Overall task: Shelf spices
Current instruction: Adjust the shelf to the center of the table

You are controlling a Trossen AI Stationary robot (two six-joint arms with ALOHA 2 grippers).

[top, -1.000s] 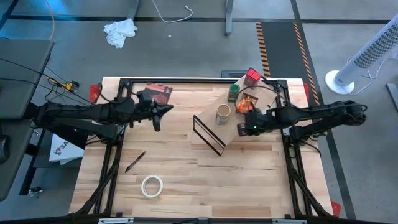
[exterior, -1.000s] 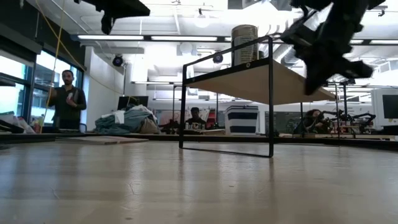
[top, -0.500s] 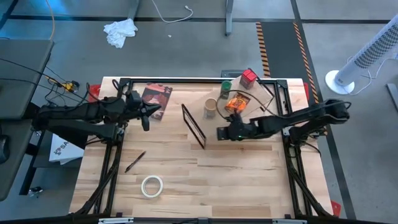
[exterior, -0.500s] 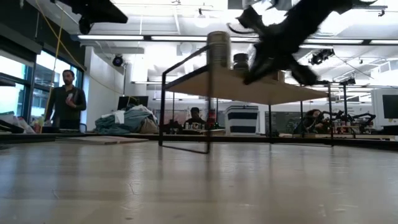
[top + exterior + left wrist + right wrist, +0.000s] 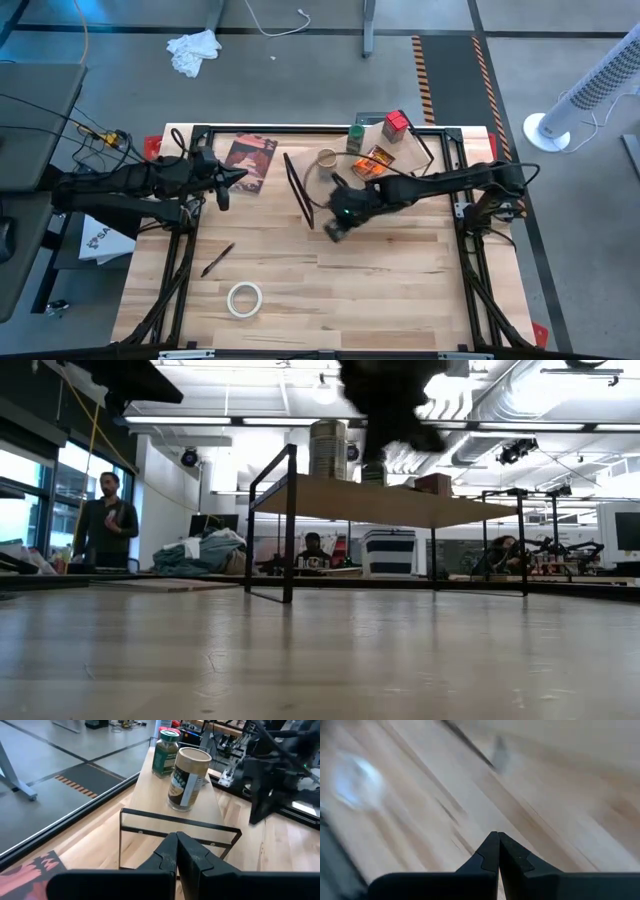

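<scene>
High view: right gripper shut, empty, beside shelf; left gripper shut, empty.

Open table at the front; shelf with jars, maroon packet, tape roll and pen obstruct.

A robotics lab or open workshop hall is shown. A black-framed wooden table is set on a grey concrete floor marked with striped hazard tape, and a white tower fan is placed beside it. Beyond the table, strip ceiling lights, exposed ducts, cluttered benches and a standing person are seen.
</scene>
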